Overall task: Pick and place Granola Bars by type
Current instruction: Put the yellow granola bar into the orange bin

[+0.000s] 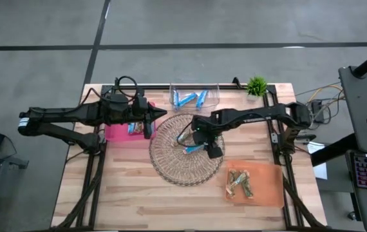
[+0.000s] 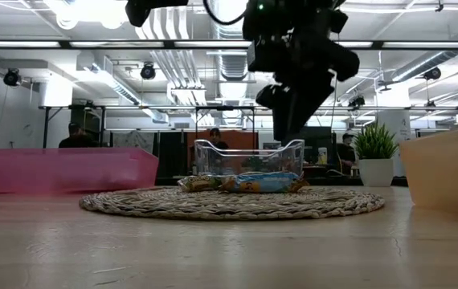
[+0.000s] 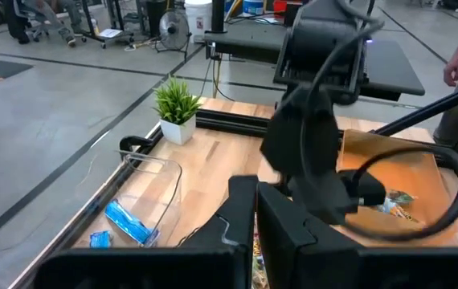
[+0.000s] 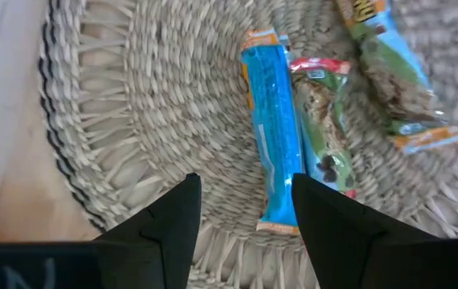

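Right gripper (image 4: 245,205) hangs over the wicker tray (image 1: 170,164), jaws apart, nothing between them. It sits above the tray's middle-right part in the high view, fingers pointing down at the weave. In the low view it hovers clear of the tray surface, not touching.

Just ahead of its fingers on the tray: a blue bar (image 4: 276,156), lying flat. Touching it along one side is a bar with a clear/green wrapper (image 4: 325,128) with red at one end. A third bar (image 4: 390,72), blue with orange ends, lies just beyond those two at an angle. All three are on the weave, none is gripped.

Left gripper (image 1: 150,119) is parked at the tray's left rim, next to the pink bin (image 1: 116,132), jaws together, holding nothing that I can see. A blue-wrapped item shows in the pink bin near the gripper; type not readable.

Sorted so far:
- clear bin (image 1: 214,90) at the table's back edge: blue bars (image 1: 190,98), at least three
- orange bin (image 1: 267,187) at front right: brownish-green bars (image 1: 240,183), a few in a loose pile

A small potted plant (image 1: 256,86) stands at the back right corner, beside the clear bin. People are visible in the room behind the table in the low view, well away from the arms.
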Available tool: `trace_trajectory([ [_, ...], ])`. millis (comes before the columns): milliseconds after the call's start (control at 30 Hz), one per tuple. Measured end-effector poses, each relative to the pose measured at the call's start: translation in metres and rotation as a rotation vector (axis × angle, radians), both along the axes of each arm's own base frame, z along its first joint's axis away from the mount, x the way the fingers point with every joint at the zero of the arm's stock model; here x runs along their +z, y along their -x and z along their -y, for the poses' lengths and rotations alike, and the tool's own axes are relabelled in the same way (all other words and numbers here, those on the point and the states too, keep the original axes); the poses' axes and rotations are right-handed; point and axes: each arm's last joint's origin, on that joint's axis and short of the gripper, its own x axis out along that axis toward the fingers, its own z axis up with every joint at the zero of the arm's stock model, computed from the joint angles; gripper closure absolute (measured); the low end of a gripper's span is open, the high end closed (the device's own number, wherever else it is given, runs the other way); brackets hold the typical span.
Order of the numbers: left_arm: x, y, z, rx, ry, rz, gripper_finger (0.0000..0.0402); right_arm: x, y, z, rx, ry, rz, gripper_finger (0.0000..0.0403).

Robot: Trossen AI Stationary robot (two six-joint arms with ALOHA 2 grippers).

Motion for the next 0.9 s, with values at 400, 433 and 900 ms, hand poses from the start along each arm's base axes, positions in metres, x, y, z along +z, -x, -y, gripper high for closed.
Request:
trace_trajectory([
  [400,0.0,0.0,0.0,0.0,0.001,0.001,0.0401,-0.033,-0.013,0.006,0.04,0.053,-0.057,0.0216],
  [433,0.0,0.0,0.0,0.0,0.001,0.001,0.0401,-0.034,-0.013,0.006,0.038,0.063,-0.061,0.0215],
  [900,0.0,0.0,0.0,-0.001,0.0,0.0,0.0401,-0.061,-0.018,0.01,0.036,0.062,-0.111,0.0216],
])
